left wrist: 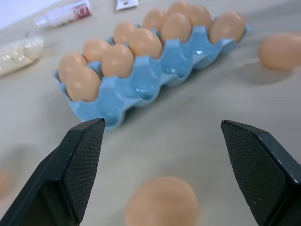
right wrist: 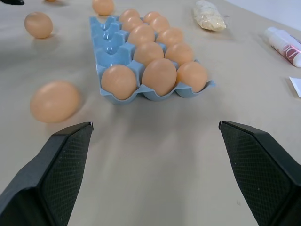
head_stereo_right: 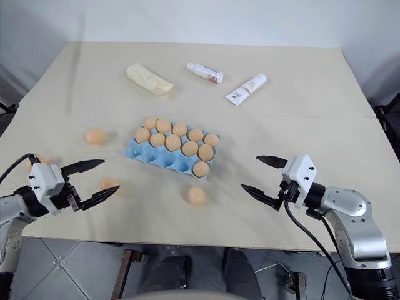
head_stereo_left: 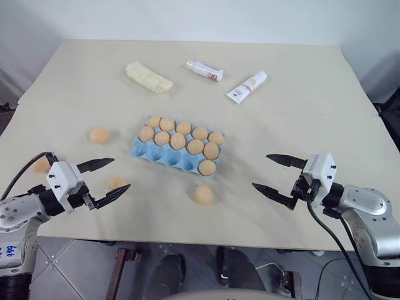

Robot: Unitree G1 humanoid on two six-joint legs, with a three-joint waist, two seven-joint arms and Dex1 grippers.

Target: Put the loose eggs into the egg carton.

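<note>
— Blue moulded plastic, lidless: where does the light blue egg carton (head_stereo_left: 164, 156) sit?
— Near the middle of the beige table (head_stereo_left: 300, 125), skewed a little. Eleven tan-orange eggs fill its two far rows and one end cup of the near row; the other four near cups are bare.

— And the loose eggs?
— All four lie on the table by the carton. One smooth tan egg (head_stereo_left: 204, 194) rests just in front of the carton's near right corner. A second egg (head_stereo_left: 99, 135) lies to the carton's left, well apart from it. A third egg (head_stereo_left: 117, 182) sits left of and nearer than the carton, just beyond the left gripper (head_stereo_left: 111, 176). A fourth egg (head_stereo_left: 41, 164), partly hidden, is farther left still.

— What are the grippers doing?
— Both are spread wide and hold nothing. The left gripper hovers left of the carton, the right gripper (head_stereo_left: 275, 173) to its right, each pointing inward toward it.

— Anything behind the carton?
— A pale yellow wrapped block (head_stereo_left: 149, 77), a small white bottle (head_stereo_left: 204, 70) and a white squeeze tube (head_stereo_left: 247, 86), all beyond the carton's far side.
</note>
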